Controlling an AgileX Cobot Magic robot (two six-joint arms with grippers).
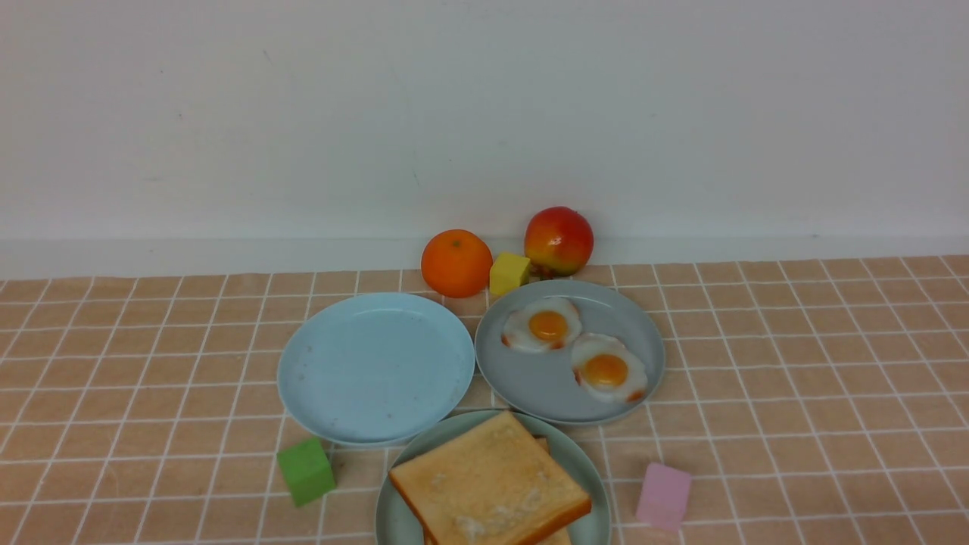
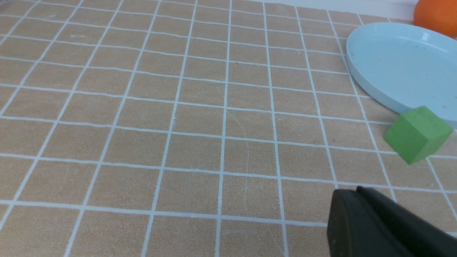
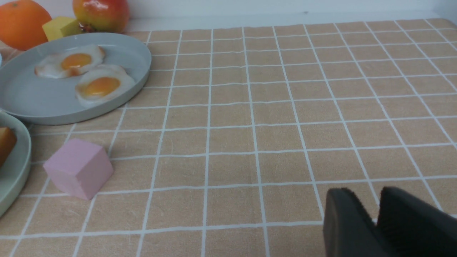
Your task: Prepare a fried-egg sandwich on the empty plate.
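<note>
No text, label, brand, number or sign can be read in any of the three views.

1. All three views are bright and evenly lit by soft, diffuse light; colours look slightly washed and pale.
2. Shadows are faint and short, seen as thin dark rims under the round sky-blue plate [image 1: 375, 369] and the small green foam cube [image 1: 306, 471].
3. Small white glare spots sit on the glossy red-yellow toy apple [image 1: 559, 240] and on that blue plate's rim in the left wrist view.
4. The front view is mildly soft and grainy on the plain white wall [image 1: 484, 113].
5. The black gripper fingers [image 3: 357, 225] close to the right wrist lens look blurred and nearly featureless.
</note>
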